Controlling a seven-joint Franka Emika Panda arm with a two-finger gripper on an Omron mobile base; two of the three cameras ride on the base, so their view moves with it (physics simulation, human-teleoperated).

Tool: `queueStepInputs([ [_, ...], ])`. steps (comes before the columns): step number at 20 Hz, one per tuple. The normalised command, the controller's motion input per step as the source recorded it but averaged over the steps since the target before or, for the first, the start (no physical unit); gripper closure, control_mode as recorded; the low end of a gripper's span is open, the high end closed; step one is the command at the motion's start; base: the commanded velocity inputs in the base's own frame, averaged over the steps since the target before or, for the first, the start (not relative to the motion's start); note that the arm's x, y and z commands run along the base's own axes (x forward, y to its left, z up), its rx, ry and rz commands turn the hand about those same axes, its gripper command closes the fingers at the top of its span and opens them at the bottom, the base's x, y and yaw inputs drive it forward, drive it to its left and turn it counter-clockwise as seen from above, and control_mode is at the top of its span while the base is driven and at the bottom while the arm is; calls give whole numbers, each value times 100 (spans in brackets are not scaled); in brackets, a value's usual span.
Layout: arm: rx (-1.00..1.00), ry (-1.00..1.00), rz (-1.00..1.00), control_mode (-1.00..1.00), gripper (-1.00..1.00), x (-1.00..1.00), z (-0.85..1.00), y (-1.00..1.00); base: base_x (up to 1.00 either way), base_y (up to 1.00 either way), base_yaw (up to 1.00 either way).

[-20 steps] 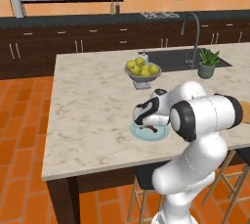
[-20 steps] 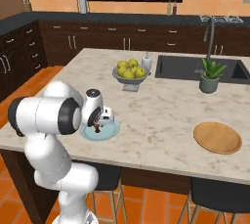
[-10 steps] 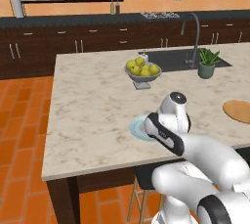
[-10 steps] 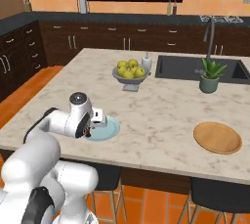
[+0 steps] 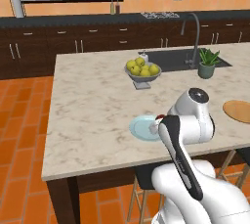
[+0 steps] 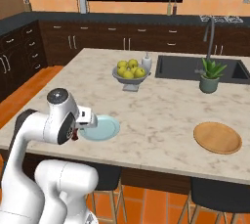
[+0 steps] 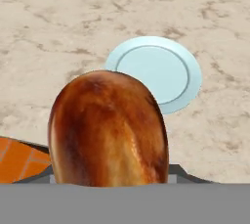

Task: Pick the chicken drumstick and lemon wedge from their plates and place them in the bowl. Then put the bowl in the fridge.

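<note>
The reddish-brown chicken drumstick (image 7: 108, 127) looms in the front of the hand view, and my gripper (image 5: 158, 123) is shut on it, just off the counter's near edge. Its fingertips are hidden behind the meat. From the right base view, a red sliver of the drumstick (image 6: 74, 133) shows at the gripper (image 6: 77, 131). The pale blue plate (image 7: 155, 71) lies bare beyond the drumstick, close beside the hand (image 5: 142, 128) (image 6: 100, 127). The tan wooden plate (image 5: 239, 110) (image 6: 217, 138) sits bare at the counter's right. Lemon wedge, bowl and fridge are out of view.
A footed grey fruit bowl (image 5: 142, 72) (image 6: 130, 74) with yellow-green fruits stands mid-counter, with a white dispenser (image 6: 146, 62) beside it. A potted plant (image 5: 207, 64) (image 6: 210, 77) stands by the sink (image 5: 176, 60). Dark stools (image 6: 217, 193) sit under the near edge.
The arm has folded down and drawn the hand back from over the blue plate to the counter's near edge, carrying the drumstick. The blue plate now lies bare.
</note>
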Motion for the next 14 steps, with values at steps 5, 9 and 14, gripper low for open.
queueStepInputs([
  [5,0,0,0,100,100,0,0,0,-64,-48,-4],
  [9,0,0,0,100,100,0,0,0,-32,-97,3],
  [14,0,0,0,100,100,0,0,0,-7,-100,7],
])
